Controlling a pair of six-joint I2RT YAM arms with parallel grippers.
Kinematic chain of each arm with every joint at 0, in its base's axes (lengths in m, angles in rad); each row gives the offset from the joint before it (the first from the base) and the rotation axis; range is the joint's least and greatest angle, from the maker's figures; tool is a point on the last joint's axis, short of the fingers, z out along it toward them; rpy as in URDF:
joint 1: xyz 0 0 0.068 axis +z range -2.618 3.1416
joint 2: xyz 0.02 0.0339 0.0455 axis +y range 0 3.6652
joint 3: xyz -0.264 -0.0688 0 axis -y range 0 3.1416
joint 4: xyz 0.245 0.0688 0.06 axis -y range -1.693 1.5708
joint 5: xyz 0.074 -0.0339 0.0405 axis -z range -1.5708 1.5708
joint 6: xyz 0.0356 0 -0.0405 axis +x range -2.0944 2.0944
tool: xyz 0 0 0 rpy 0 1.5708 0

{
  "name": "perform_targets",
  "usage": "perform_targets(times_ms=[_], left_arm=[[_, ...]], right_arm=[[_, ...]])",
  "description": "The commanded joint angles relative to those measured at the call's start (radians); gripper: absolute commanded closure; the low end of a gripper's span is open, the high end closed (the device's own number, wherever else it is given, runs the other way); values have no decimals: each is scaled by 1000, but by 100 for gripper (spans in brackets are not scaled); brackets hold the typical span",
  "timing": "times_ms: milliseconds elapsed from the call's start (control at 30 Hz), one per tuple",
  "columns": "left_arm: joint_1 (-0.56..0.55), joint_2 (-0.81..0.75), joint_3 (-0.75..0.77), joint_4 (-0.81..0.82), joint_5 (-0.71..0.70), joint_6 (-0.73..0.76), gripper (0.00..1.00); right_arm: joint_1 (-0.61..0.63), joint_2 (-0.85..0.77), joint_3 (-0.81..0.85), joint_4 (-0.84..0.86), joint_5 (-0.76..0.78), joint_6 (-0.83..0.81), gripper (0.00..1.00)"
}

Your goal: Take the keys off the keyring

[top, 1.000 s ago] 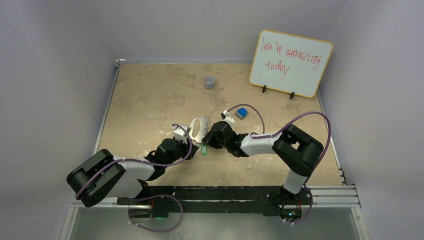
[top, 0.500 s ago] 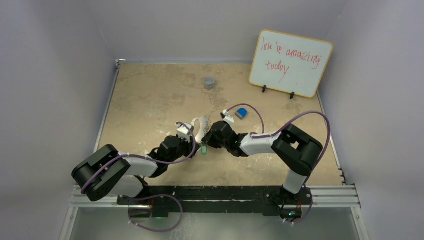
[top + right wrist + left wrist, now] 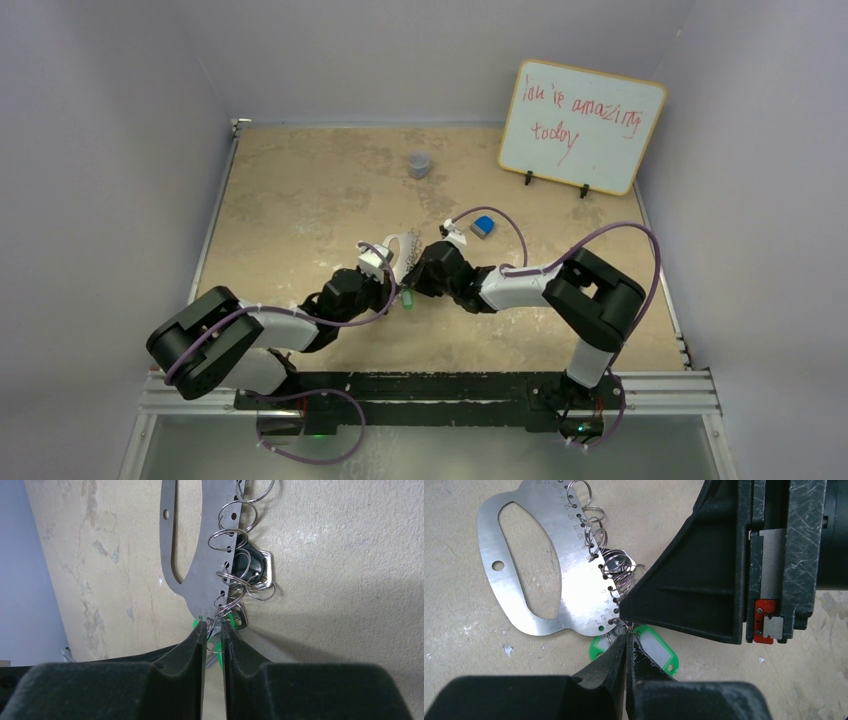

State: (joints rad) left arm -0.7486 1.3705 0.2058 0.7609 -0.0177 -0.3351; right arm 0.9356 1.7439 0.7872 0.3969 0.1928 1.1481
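Observation:
The keyring (image 3: 574, 595) is a flat silver plate with a row of holes, each carrying a small split ring. It lies mid-table in the top view (image 3: 398, 248). Green-headed keys (image 3: 659, 655) hang at its numbered end, and a dark-headed one (image 3: 250, 565) sits further along. My left gripper (image 3: 626, 637) is shut on a split ring of a green key. My right gripper (image 3: 214, 627) is closed to a narrow gap on the rings and green key at the same end of the plate. Its dark body (image 3: 704, 580) sits right beside the left tips.
A small grey cup (image 3: 419, 164) stands at the back. A small blue block (image 3: 483, 226) lies behind the right wrist. A whiteboard (image 3: 580, 125) with red writing stands at the back right. Walls close in on three sides.
My left gripper has moved slightly right and forward at the keyring's lower end. The plate now looks narrower from above. The right arm has barely moved.

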Motion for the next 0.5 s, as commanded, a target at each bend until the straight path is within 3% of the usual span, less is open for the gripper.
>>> perform_targets(times_ms=[0,467], left_arm=[[-5,-2,29,19,12,13,100],[-3,-62,37,57,-41,-116,100]], right_arm=[[-4,-2,32,-2,17,-11,81],[-3,12,46,1,2,-42,81]])
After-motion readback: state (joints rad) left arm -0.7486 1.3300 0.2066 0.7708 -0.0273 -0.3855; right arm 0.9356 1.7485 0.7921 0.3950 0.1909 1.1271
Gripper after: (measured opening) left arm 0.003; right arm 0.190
